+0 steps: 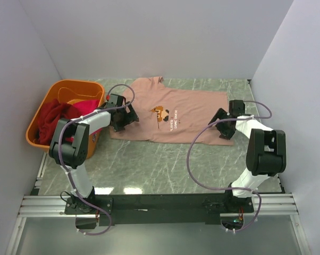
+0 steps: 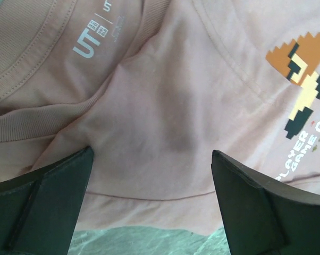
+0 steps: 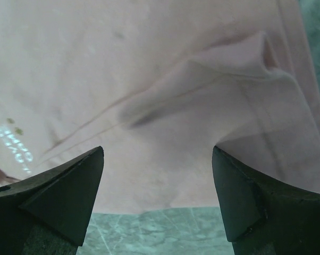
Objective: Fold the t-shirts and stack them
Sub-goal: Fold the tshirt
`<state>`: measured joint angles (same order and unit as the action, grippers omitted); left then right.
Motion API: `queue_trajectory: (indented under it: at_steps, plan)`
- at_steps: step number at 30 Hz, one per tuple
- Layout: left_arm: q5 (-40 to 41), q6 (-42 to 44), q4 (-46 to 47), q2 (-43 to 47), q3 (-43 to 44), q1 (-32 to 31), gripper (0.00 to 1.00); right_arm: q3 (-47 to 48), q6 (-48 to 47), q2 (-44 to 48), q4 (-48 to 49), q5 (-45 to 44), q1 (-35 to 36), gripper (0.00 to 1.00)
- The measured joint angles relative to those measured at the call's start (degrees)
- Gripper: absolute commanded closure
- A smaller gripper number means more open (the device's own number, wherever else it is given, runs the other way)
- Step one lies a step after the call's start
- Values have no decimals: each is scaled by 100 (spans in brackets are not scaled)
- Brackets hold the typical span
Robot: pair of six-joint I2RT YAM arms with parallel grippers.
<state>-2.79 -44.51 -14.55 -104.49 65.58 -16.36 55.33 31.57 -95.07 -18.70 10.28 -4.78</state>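
Observation:
A dusty pink t-shirt [image 1: 173,114] with a pixel-art figure print lies spread on the green marble table, collar end to the left. It also shows in the left wrist view [image 2: 165,106] and in the right wrist view [image 3: 149,79]. My left gripper [image 1: 129,118] is open over the shirt's near-left edge by the collar, jaws wide apart [image 2: 152,156]. My right gripper [image 1: 219,125] is open over the shirt's near-right edge, where a fold ridge rises [image 3: 157,154]. Dark red and magenta t-shirts [image 1: 61,114] lie bunched in the tub.
An orange plastic tub [image 1: 69,87] stands at the left, close to my left arm. White walls enclose the table on three sides. Bare green marble [image 1: 160,164] lies between the shirt and the arm bases.

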Motion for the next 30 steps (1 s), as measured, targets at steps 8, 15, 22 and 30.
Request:
queue_trajectory:
  at_steps: [8,15,22,30]
  plan:
    - [57,-42,33,31,-103,-9,1,-496,11,179,216,601,-695,11]
    - [109,-203,116,271,-442,-35,1,-929,13,463,481,968,-1062,12]
    - [216,-433,90,752,-1003,-236,1,-1582,42,1174,422,914,-1143,11]
    - [708,-970,-1834,1971,-1764,-1010,1,-2555,319,2813,-490,365,-1180,10]
